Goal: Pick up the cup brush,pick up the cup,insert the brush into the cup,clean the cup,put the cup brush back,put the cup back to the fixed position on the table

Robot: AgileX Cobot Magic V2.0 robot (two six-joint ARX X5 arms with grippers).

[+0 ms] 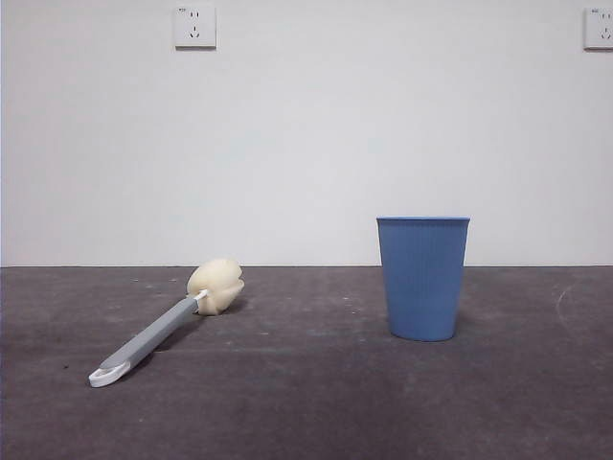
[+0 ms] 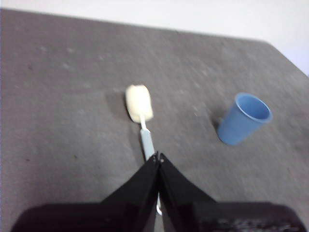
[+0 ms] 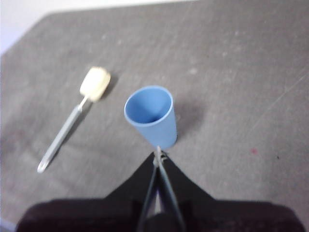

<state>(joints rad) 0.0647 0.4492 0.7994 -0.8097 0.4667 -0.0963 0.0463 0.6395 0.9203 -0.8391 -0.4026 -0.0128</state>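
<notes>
While neither arm shows in the front view, both wrist cameras look down on the table (image 1: 306, 402) from above, each with its own gripper in the foreground. The cup brush (image 1: 163, 326) lies flat on the dark surface, its cream sponge head (image 1: 215, 285) farther from the front camera and its grey handle running toward the near left, ending in the white looped tip (image 1: 103, 375). The cup (image 1: 422, 278) stands upright on its base, mouth up, well apart from the brush and to the right of it in the front view; nothing touches either object. From the left wrist, the left gripper (image 2: 158, 158) hangs well back from the brush's handle (image 2: 146, 141), its two black jaws pressed together at the tips with no gap and nothing between them; the picture is soft. The sponge head (image 2: 139, 103) and the cup (image 2: 244, 119) both appear beyond it. From the right wrist, the right gripper (image 3: 160, 157) hangs well back from the cup (image 3: 152, 116), whose open blue interior is visible and looks empty; its jaws likewise meet at the tips, gripping nothing. The brush (image 3: 72, 121) lies off to the cup's side in that view. Two white wall sockets (image 1: 194, 27) sit high on the pale wall behind the table.
</notes>
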